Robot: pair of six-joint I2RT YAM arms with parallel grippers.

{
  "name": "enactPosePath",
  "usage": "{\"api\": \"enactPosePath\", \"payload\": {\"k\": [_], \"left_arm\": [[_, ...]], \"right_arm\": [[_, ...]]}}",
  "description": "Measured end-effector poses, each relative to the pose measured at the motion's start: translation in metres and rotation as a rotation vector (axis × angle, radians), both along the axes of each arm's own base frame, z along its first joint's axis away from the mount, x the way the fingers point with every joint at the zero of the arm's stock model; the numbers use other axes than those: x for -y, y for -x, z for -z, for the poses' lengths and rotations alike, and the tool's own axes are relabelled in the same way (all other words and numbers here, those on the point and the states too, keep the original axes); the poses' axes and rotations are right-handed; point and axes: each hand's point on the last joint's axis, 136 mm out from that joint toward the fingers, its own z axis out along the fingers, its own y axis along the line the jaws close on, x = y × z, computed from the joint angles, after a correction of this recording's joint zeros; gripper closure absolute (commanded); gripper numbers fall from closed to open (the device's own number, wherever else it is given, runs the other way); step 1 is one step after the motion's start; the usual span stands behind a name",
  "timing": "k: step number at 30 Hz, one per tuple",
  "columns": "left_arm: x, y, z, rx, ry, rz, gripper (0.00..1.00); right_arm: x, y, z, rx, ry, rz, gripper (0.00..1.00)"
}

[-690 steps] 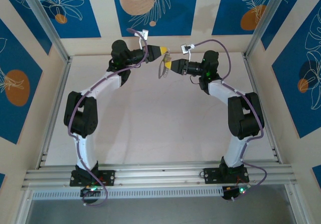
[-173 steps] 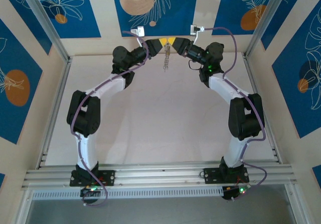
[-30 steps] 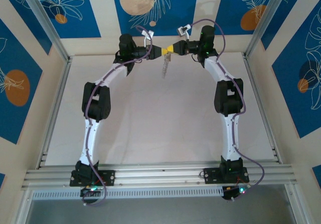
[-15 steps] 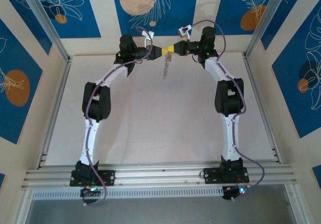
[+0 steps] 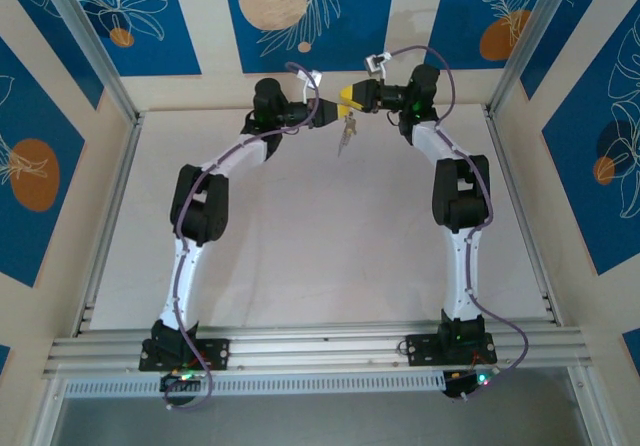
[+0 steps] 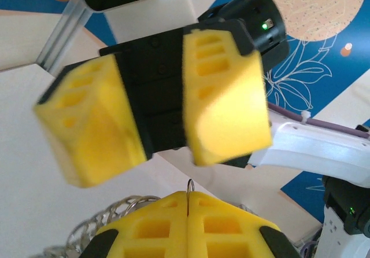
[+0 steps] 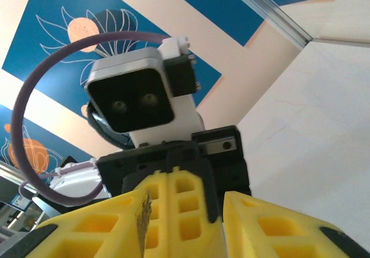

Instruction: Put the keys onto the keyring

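- Pale table (image 5: 320, 246) lies under the whole scene; blue panels with leaf drawings (image 5: 310, 11) line the wall behind it
- Left arm (image 5: 190, 206) and right arm (image 5: 458, 196) both stretch from the near edge to the far end of the table; they meet tip to tip above the back edge
- Right gripper (image 6: 159, 113) faces the left wrist camera head-on; its two yellow fingers (image 6: 225, 96) stand apart with a clear gap between them and nothing in that gap
- Left gripper (image 6: 188, 203) has its yellow pads pressed together on a thin wire; its tip sits just in front of the right gripper's spread fingers, and whether the two grippers touch I cannot tell
- Keys (image 5: 346, 134) hang as a short silvery string below the place where the two tips meet, clear of the table; in the left wrist view a blurred coil of silvery loops (image 6: 110, 220) shows beside the closed pads
- Keyring (image 6: 189, 188) shows as a fine grey loop poking up from between the left gripper's pads; the rest of it is hidden
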Motion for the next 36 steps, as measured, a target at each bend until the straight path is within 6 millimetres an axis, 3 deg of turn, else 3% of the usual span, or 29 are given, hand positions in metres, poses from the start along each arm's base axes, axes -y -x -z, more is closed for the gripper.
{"api": "enactPosePath", "payload": {"k": [7,14,24,36], "left_arm": [[0.000,-0.001,-0.004,0.003,0.008,-0.017,1.00],[-0.007,-0.008,-0.013,-0.006,0.020,-0.089,1.00],[-0.020,-0.020,-0.030,-0.057,0.055,-0.221,1.00],[-0.035,-0.022,-0.033,-0.163,0.115,-0.322,1.00]], "right_arm": [[0.040,-0.005,0.017,-0.055,-0.036,0.122,0.55],[0.066,0.001,0.014,-0.042,-0.080,0.209,0.54],[0.051,0.017,0.005,0.017,-0.110,0.202,0.51],[0.032,0.020,-0.014,0.083,-0.162,0.200,0.47]]}}
